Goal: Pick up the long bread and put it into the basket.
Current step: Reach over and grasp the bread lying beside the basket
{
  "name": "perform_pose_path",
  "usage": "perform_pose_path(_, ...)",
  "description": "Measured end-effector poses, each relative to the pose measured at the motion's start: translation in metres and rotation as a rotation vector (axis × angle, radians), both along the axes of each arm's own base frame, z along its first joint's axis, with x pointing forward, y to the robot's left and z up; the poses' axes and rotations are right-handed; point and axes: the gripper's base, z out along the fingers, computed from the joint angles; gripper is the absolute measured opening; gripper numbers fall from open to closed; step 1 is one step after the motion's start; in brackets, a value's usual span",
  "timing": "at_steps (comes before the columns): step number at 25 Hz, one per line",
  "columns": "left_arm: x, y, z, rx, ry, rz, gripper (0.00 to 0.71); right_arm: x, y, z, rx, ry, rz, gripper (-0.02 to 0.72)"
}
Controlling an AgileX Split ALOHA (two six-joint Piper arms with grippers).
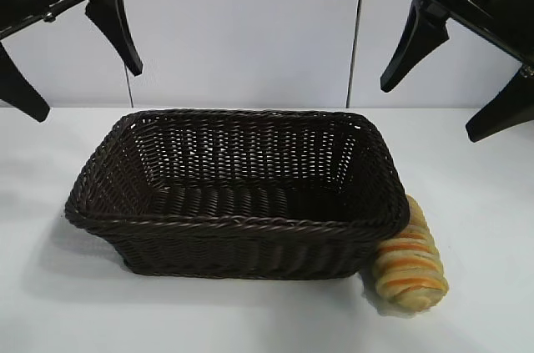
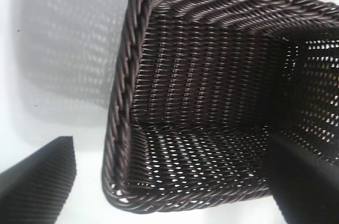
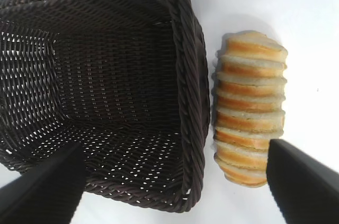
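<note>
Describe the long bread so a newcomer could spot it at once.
Start at the dark wicker basket in the middle of the white table. The long bread lies outside it, along the short wall under the right arm. Only it is pale tan with orange crosswise ridges.

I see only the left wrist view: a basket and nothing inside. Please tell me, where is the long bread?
Observer: The long bread lies on the table outside the basket, against its short wall on the right arm's side.
Operator: Is any gripper holding it?
Observer: No. The right gripper hangs open above that end, holding nothing.
Operator: And my left gripper?
Observer: The left gripper is open too, raised above the basket's opposite end.
</note>
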Motion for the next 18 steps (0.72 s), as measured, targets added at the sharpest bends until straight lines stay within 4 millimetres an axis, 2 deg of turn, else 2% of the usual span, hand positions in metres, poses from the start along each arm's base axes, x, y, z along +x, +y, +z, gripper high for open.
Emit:
perform_pose_path(4, -0.025, 0.012, 0.036, 0.078, -0.11, -0.052, 0.691, -0.001, 0.0, 0.0, -0.001, 0.006, 0.007, 0.661)
perform_pose_path(10, -0.06, 0.026, 0.075, 0.158, -0.238, -0.128, 0.69, -0.001, 0.0, 0.0, -0.001, 0.01, 0.01, 0.661)
perform_pose_path(14, -0.071, 0.038, 0.087, 0.165, -0.276, -0.104, 0.69, -0.001, 0.0, 0.0, -0.003, 0.009, 0.018, 0.661)
perform_pose_path(18, -0.068, 0.07, 0.086, 0.195, -0.238, -0.016, 0.69, -0.002, 0.0, -0.001, -0.008, 0.01, 0.027, 0.661)
